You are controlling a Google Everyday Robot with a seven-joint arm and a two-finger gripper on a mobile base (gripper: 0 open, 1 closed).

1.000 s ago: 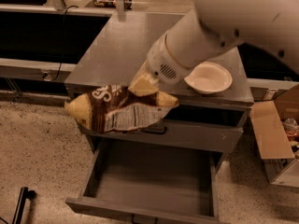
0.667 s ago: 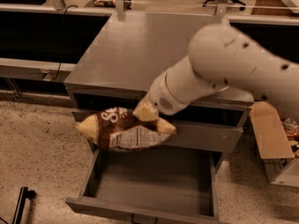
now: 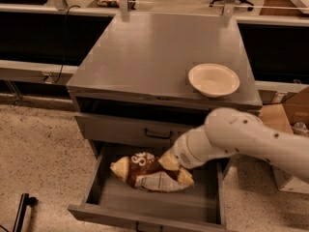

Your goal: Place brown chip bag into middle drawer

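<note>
The brown chip bag lies inside the open middle drawer, the lowest grey metal box pulled out from the cabinet. It is crinkled, dark brown with white lettering and tan ends. My gripper is down in the drawer at the bag's right end, its tan fingers touching the bag. My white arm reaches in from the right, over the drawer's right wall.
A round white bowl sits on the cabinet top at the right. A closed grey drawer with a black bar handle is above the open one. A cardboard box stands to the right on the speckled floor.
My arm has swung down and right, carrying the bag from in front of the upper drawer into the open lowest drawer. The bowl is uncovered again.
</note>
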